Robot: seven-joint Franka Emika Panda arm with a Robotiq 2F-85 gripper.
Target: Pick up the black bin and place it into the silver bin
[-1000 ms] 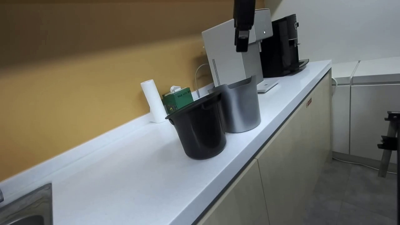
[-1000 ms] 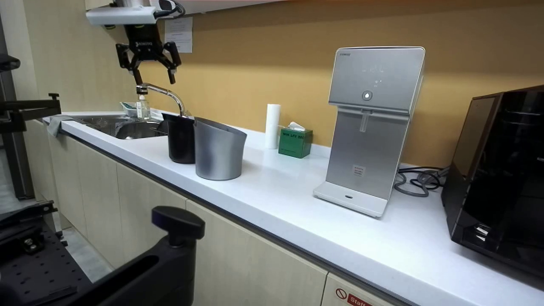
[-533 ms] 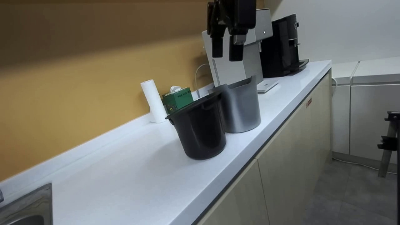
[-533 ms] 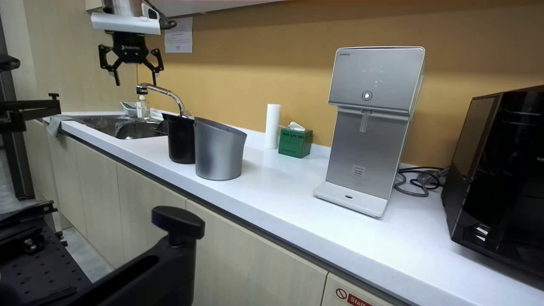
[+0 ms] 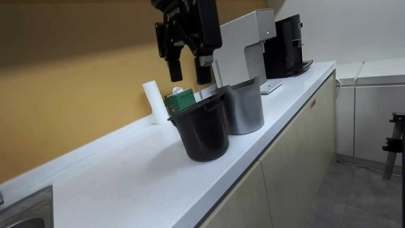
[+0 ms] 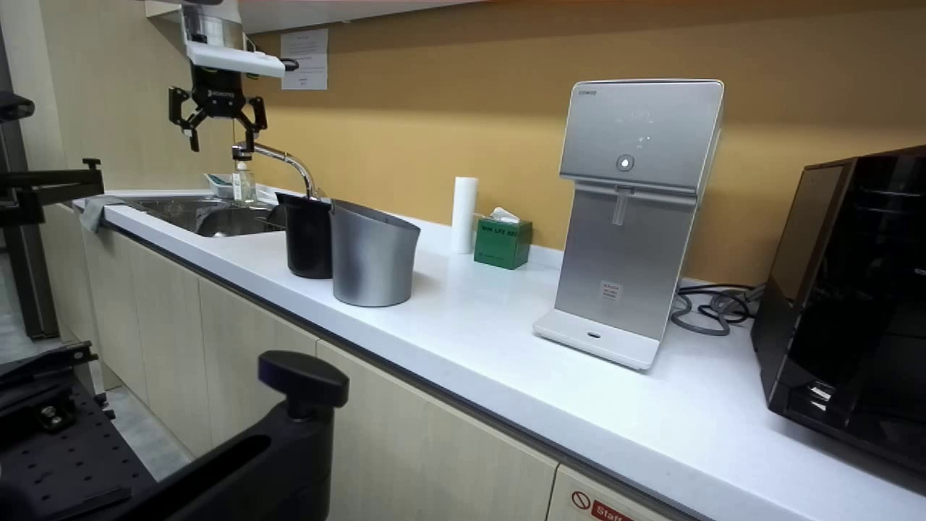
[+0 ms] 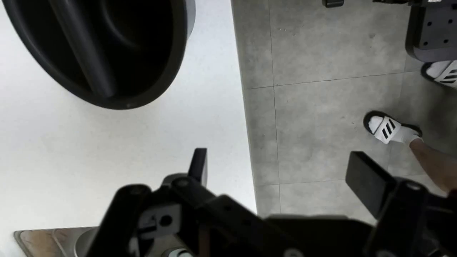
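Note:
The black bin point(image 5: 205, 133) stands upright on the white counter, right beside the silver bin point(image 5: 245, 109). Both also show in an exterior view, the black bin point(image 6: 307, 242) partly behind the silver bin point(image 6: 372, 260). In the wrist view the black bin point(image 7: 132, 101) is at the upper left, with a dark handle bar across its opening. My gripper point(image 5: 190, 77) is open and empty, pointing down, higher than the bins. It shows open in an exterior view point(image 6: 221, 145) and in the wrist view point(image 7: 282, 167), where its fingers straddle the counter edge.
A paper roll point(image 5: 156, 103) and a green tissue box point(image 5: 180, 101) stand by the wall. A silver-white dispenser point(image 6: 629, 217) and a black machine point(image 6: 846, 289) stand farther along. A sink point(image 6: 217, 217) with a tap is at the far end. A person's foot point(image 7: 389, 130) is on the floor.
My gripper has come down and, in an exterior view, moved left from over the silver bin's side toward the black bin, coming more into view. Both bins have stayed put.

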